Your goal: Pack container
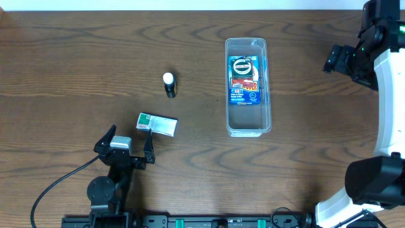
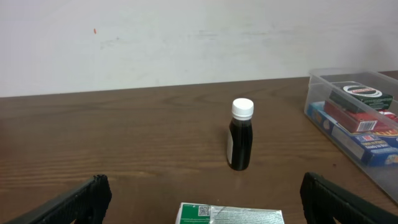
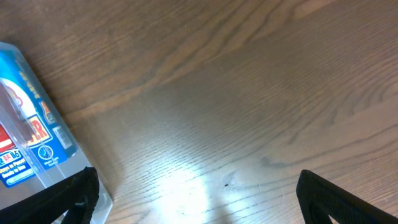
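Observation:
The clear plastic container (image 1: pixel 248 130) lies lengthwise right of centre and holds a blue packet and a round-label item (image 1: pixel 244 77). It also shows at the right of the left wrist view (image 2: pixel 323 81) and at the left edge of the right wrist view (image 3: pixel 93 186). A small dark bottle with a white cap (image 1: pixel 169 85) stands left of it, upright (image 2: pixel 240 137). A green-and-white packet (image 1: pixel 157 124) lies flat just ahead of my left gripper (image 1: pixel 128 140), which is open and empty (image 2: pixel 202 199). My right gripper (image 1: pixel 342 60) is open and empty, right of the container (image 3: pixel 196 193).
The wooden table (image 1: pixel 76 57) runs to a white wall at the back. A black cable (image 1: pixel 50 187) trails from the left gripper at the front left. The right arm's white links (image 1: pixel 386 107) stand along the right edge.

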